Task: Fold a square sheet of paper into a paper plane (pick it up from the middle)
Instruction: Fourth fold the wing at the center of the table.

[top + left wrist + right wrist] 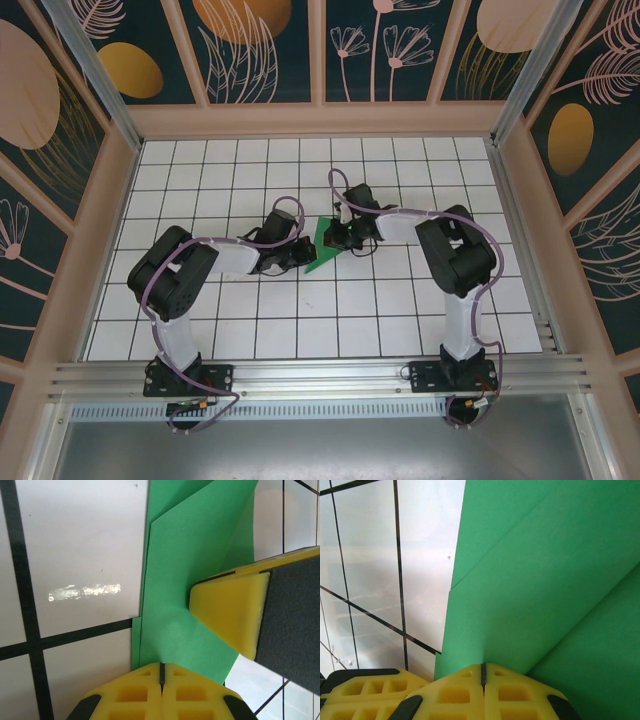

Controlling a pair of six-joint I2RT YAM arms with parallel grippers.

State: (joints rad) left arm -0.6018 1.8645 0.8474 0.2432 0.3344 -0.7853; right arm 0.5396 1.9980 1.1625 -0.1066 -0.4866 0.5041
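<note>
Left gripper [161, 667] closed atop folded green paper [195, 555]; right gripper [482, 667] clamped tight on it.

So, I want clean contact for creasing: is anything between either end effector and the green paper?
Nothing visible does. The left end effector and right end effector, both shut, sit directly at the folded green paper.

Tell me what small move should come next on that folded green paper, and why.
The bright green folded sheet of paper lies layered on the white gridded table, with the shut left gripper and shut right gripper both touching it. Probably slide the right gripper along the fold to sharpen the crease while the left pins it.
</note>
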